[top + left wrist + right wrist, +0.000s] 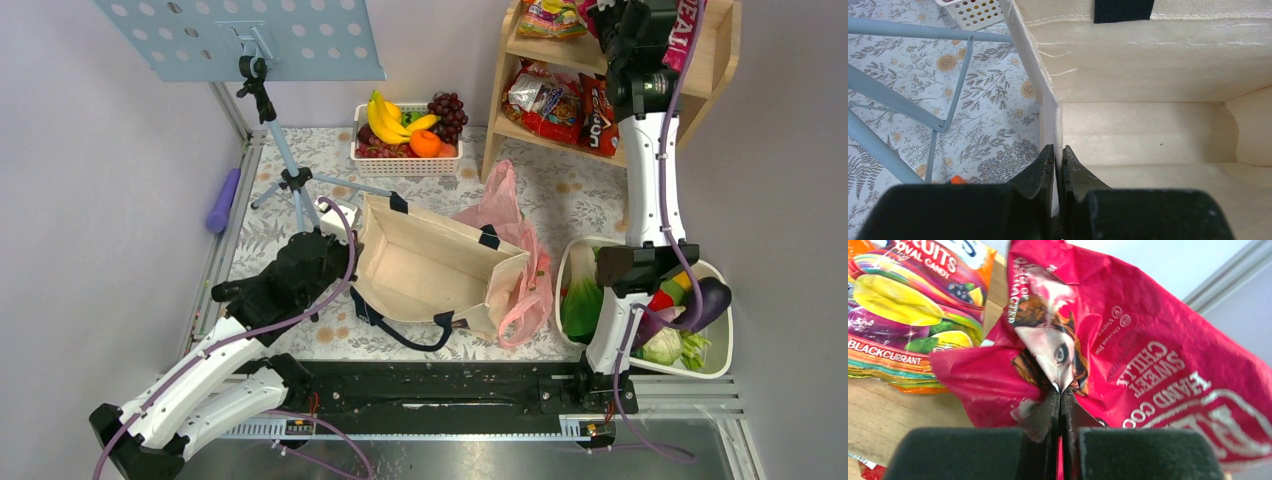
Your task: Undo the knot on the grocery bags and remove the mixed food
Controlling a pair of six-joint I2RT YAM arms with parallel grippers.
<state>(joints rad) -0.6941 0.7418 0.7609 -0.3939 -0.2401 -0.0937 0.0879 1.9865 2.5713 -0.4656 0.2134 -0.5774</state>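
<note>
Right gripper (1060,395): pinched shut on a crumpled glossy red snack packet (1148,340), up at the wooden shelf (498,115) beyond and right of the beige canvas tote (420,270).
Left gripper (1058,152): clamping the tote's left wall.
Thin pink plastic bag (505,205): slumped against the tote's right side, nearer the right arm.
Room: an orange candy bag (903,305) crowds the shelf board.
</note>
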